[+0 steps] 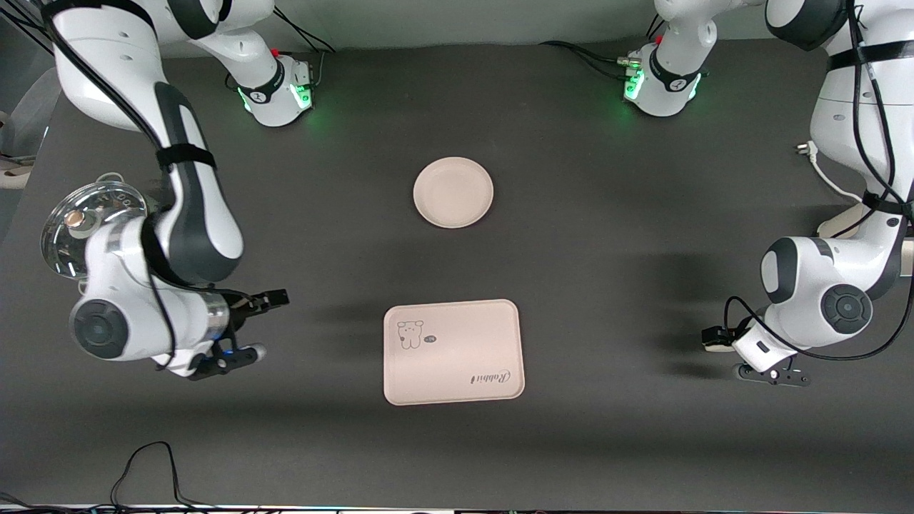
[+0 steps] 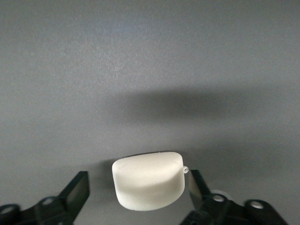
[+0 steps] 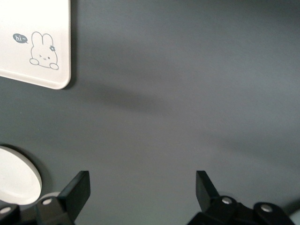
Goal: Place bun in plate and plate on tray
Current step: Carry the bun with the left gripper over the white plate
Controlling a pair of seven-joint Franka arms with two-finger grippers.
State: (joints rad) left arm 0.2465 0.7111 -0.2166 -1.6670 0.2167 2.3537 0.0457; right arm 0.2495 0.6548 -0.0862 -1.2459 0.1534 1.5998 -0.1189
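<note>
Where cursive "Rabbit" marks the tray (image 1: 457, 357), "hi~" sits beside its drawing.

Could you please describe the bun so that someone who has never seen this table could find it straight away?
Start at the dark grey table and go to the left arm's end, where the left gripper is low over the surface. Between its open jaws lies the small white, oblong bun. It is the only small rounded lump here, far smaller than the round cream plate and the rectangular cream-pink tray mid-table.
</note>
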